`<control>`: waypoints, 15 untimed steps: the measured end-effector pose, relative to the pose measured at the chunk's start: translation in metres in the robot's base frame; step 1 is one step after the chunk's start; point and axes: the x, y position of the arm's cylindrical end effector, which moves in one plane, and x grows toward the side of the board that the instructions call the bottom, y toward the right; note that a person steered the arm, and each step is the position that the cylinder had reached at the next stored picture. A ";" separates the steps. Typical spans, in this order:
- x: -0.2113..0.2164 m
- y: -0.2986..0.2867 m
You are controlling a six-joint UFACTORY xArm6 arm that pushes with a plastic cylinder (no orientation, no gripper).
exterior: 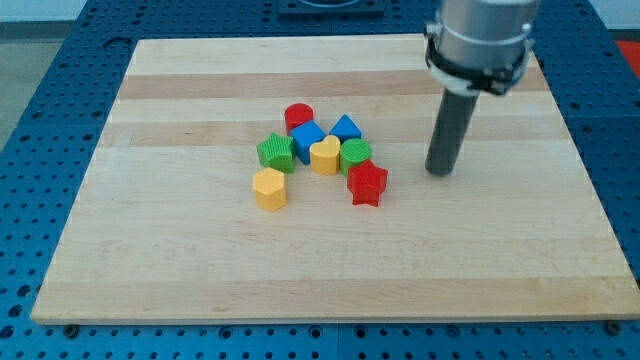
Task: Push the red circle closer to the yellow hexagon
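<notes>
On the wooden tabletop (180,260), the yellow hexagon (270,188) lies leftmost, just below the green star (276,151). The red circle (299,116) sits at the cluster's top, touching the blue cube (307,138). Rightward come the yellow heart (324,156), blue triangle (345,127), green cylinder (355,154) and red star (368,184). The arm carries no claw; its rod tip (438,172) stands right of the blocks, apart.

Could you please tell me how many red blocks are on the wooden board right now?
2. The red circle sits at the cluster's top, touching the blue cube. The red star lies at the cluster's lower right, just below the green cylinder. None seems hidden.
</notes>
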 end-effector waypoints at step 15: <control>0.003 -0.303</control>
